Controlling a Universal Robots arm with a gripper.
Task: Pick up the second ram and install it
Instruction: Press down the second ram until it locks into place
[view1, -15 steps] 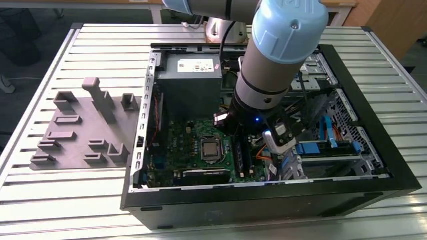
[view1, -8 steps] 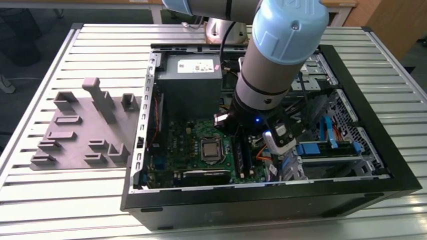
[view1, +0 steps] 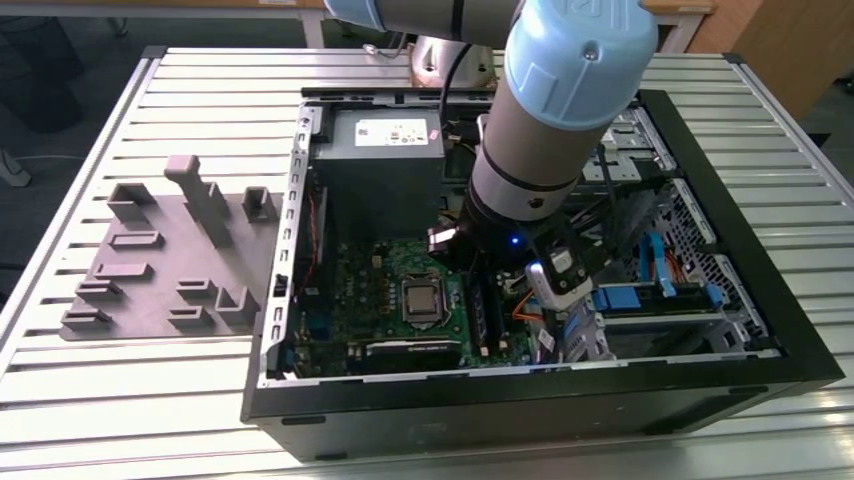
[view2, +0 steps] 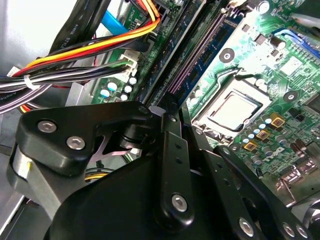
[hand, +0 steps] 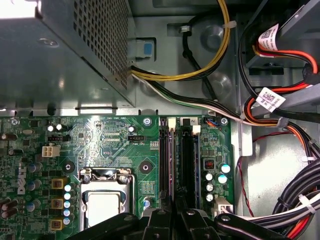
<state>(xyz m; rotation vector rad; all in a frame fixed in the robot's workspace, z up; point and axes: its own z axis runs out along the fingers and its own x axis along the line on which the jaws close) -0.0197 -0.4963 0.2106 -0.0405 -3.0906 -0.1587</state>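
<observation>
Your gripper (hand: 175, 212) is sitting down inside the PC case (view1: 534, 395), roughly at 3 o'clock from the CPU socket (view1: 420, 300) in the exterior view, and its fingers are looking clenched on the second ram (hand: 172, 160). In both wrist views that stick (view2: 197, 62) is standing on edge, lined up along a motherboard slot, while the grey tray (view1: 147, 270) is lying at 9 o'clock of the case

second ram (view2: 192, 65), blue-green, upright in mobo slot

Even light, sharp, slight glare
</observation>
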